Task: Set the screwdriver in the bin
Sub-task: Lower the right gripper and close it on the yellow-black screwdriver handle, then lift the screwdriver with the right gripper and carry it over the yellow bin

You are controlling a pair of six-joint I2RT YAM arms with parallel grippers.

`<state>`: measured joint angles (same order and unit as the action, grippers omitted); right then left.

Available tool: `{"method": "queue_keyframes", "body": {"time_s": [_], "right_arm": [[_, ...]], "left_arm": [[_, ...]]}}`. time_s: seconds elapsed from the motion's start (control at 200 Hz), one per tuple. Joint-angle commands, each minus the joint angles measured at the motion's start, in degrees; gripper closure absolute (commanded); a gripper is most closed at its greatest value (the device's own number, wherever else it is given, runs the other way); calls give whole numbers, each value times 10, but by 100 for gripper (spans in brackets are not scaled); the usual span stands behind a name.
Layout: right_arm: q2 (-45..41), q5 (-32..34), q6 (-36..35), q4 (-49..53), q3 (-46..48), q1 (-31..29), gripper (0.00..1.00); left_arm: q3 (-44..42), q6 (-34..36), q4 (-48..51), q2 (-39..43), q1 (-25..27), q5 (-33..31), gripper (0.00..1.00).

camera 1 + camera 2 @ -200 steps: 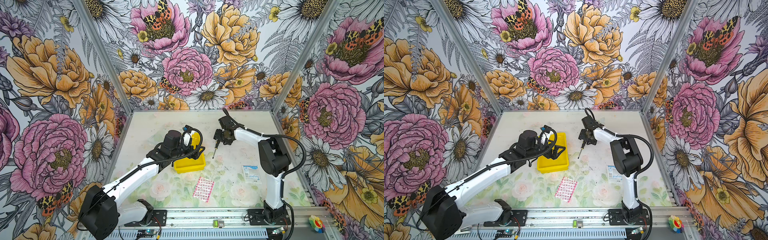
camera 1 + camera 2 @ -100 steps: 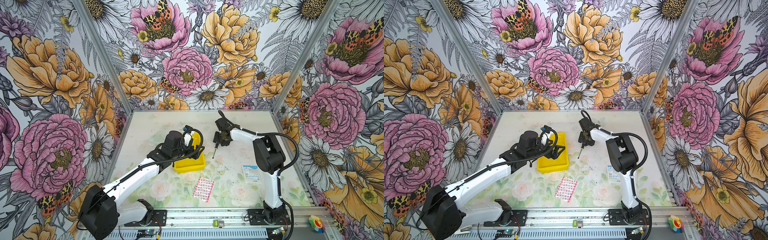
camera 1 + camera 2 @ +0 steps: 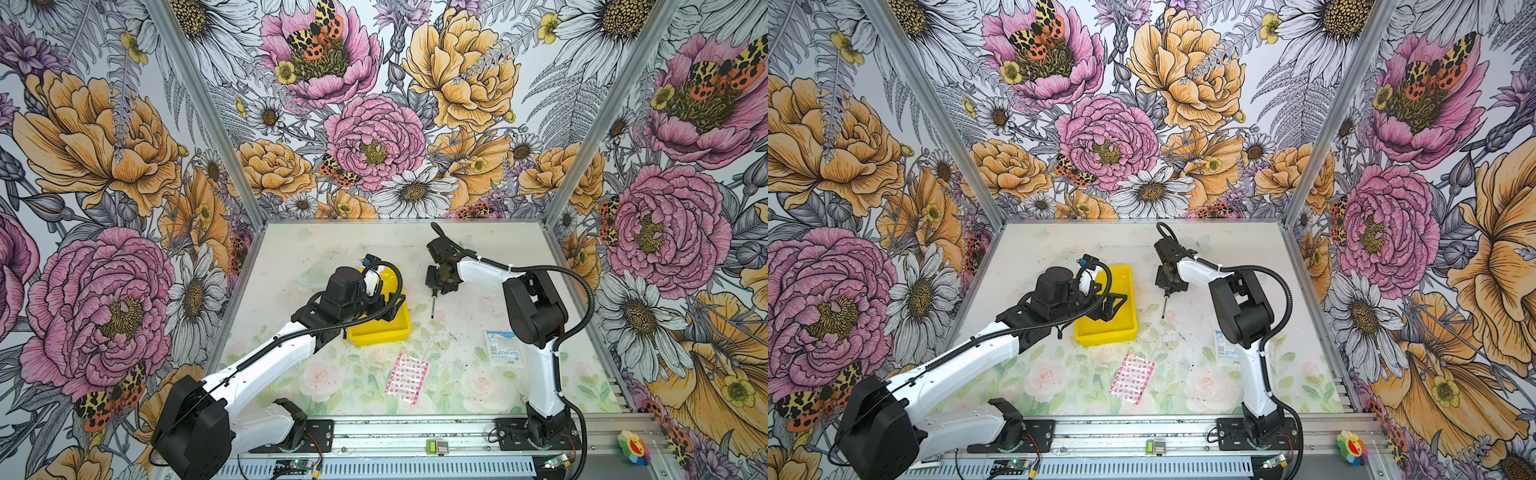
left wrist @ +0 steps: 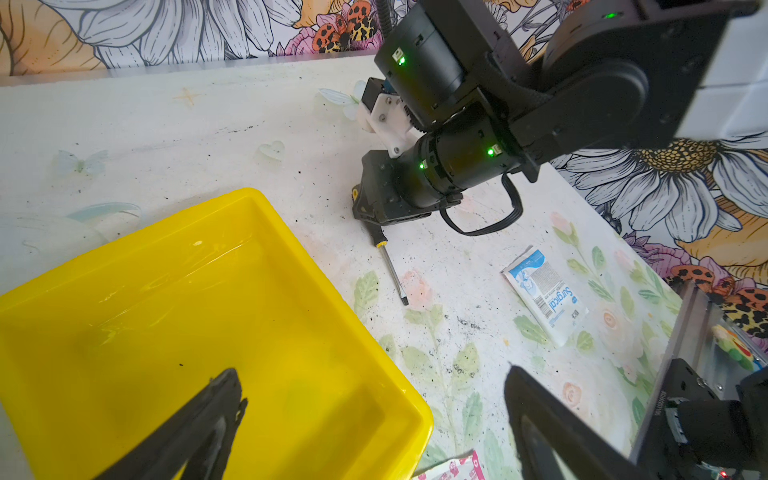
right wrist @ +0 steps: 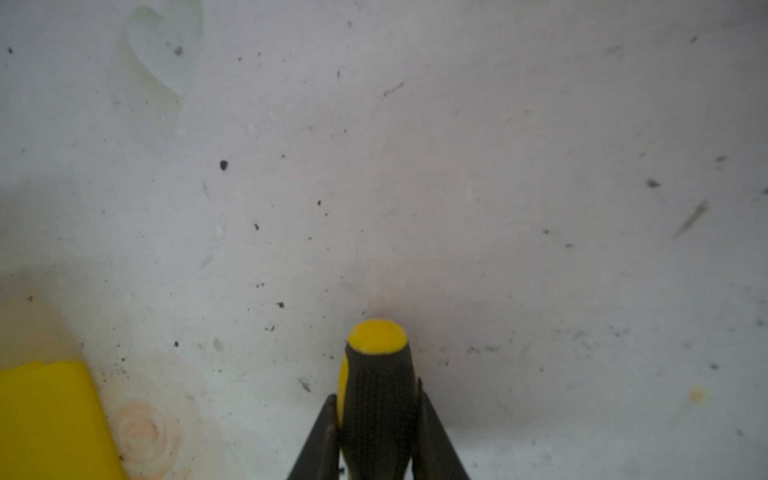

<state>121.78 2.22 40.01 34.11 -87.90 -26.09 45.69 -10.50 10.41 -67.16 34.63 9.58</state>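
The screwdriver (image 5: 378,395) has a black ribbed handle with a yellow end cap. My right gripper (image 5: 376,401) is shut on that handle, one finger pressed to each side. In both top views its thin shaft (image 3: 432,305) (image 3: 1164,306) points toward the front from under the right gripper (image 3: 437,286), low over the table. The left wrist view shows the shaft tip (image 4: 404,300) touching the table. The yellow bin (image 3: 380,332) (image 3: 1104,332) (image 4: 249,195) stands left of it, empty. My left gripper (image 4: 372,372) hangs open over the bin's near corner, nothing between its fingers.
A pink patterned plaster strip (image 3: 406,376) lies in front of the bin. A white and blue surgical packet (image 3: 503,349) (image 4: 544,291) lies by the right arm's base column. Flowered walls close the table on three sides.
The right gripper's jaws have closed onto the screwdriver handle, and that arm's wrist has shifted slightly left. The left arm and the bin have not moved.
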Motion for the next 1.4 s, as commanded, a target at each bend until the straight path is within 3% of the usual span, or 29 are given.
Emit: {"method": "queue_keyframes", "body": {"time_s": [0.0, 0.29, 0.505, 0.686, 0.886, 0.991, 1.396], "right_arm": [[16, 7, -4, 13, 2, -4, 88], [-34, -3, -7, 10, -15, -5, 100], [-80, 2, -58, 6, -45, -34, 100], [-133, 17, -56, -4, -43, -62, 100], [-178, 28, -49, -12, -50, -91, 100], [-177, 21, -46, -13, -67, -112, 100], [-96, -81, 16, -14, -174, -146, 100]], "left_arm": [[-15, -10, -13, 19, -5, -15, 1], [-28, -10, -6, 46, -24, -10, 1], [-25, -10, 7, 61, -49, 0, 1], [-22, -21, 42, 56, -77, -29, 1], [-56, -50, 35, 92, -131, -18, 1], [-68, -69, 35, 102, -165, -9, 1], [-95, -85, 28, 128, -173, -23, 1]]}}
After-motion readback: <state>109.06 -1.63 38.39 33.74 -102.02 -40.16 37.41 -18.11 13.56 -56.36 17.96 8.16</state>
